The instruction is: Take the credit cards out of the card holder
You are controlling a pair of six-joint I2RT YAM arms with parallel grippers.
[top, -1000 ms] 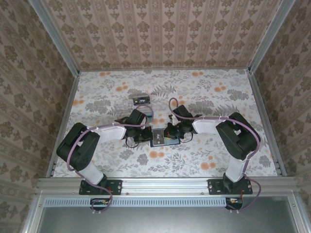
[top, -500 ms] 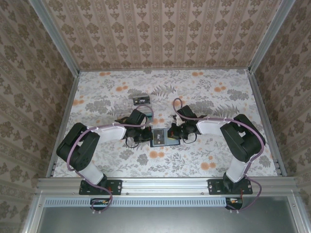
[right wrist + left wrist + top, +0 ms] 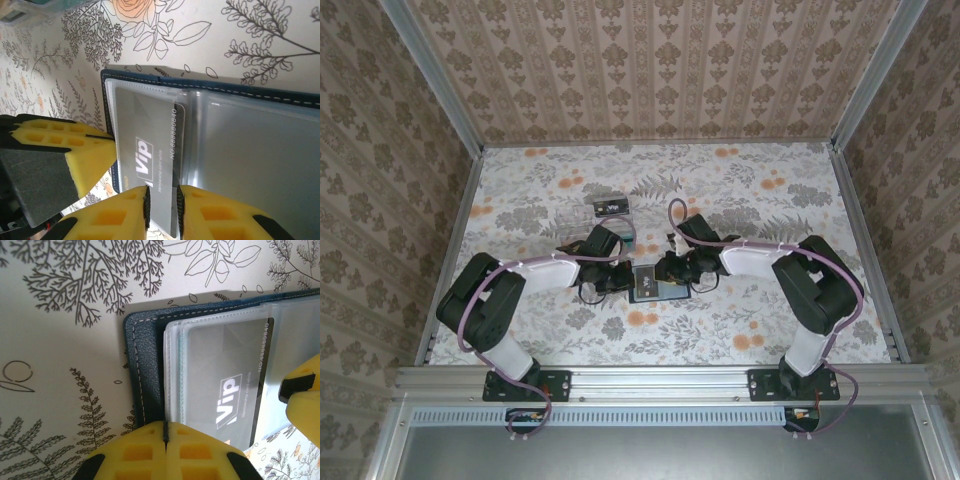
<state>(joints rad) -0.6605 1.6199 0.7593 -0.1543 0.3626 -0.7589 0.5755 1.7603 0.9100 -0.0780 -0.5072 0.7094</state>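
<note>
The card holder (image 3: pixel 654 284) lies open on the floral table between both grippers, dark navy (image 3: pixel 142 355) with clear sleeves inside (image 3: pixel 240 145). One of the credit cards (image 3: pixel 225 390), grey with "Vip" printed on it, sits in the left sleeve (image 3: pixel 150 150); its end pokes out past the sleeve. My left gripper (image 3: pixel 165 427) is shut on the near edge of the holder's cover and sleeves (image 3: pixel 620 276). My right gripper (image 3: pixel 162 197) stands at the card's free end with its pads a narrow gap apart and the card's face showing between them (image 3: pixel 670 270).
A clear plastic tray (image 3: pixel 606 212) with something dark in it stands just behind the left gripper, its corner at the top left of the right wrist view (image 3: pixel 22 10). Patterned walls and metal rails (image 3: pixel 855 230) fence the table.
The right gripper drew back to the right, then came in again to the card's end, and its pads have parted slightly. The left gripper keeps its hold without moving.
</note>
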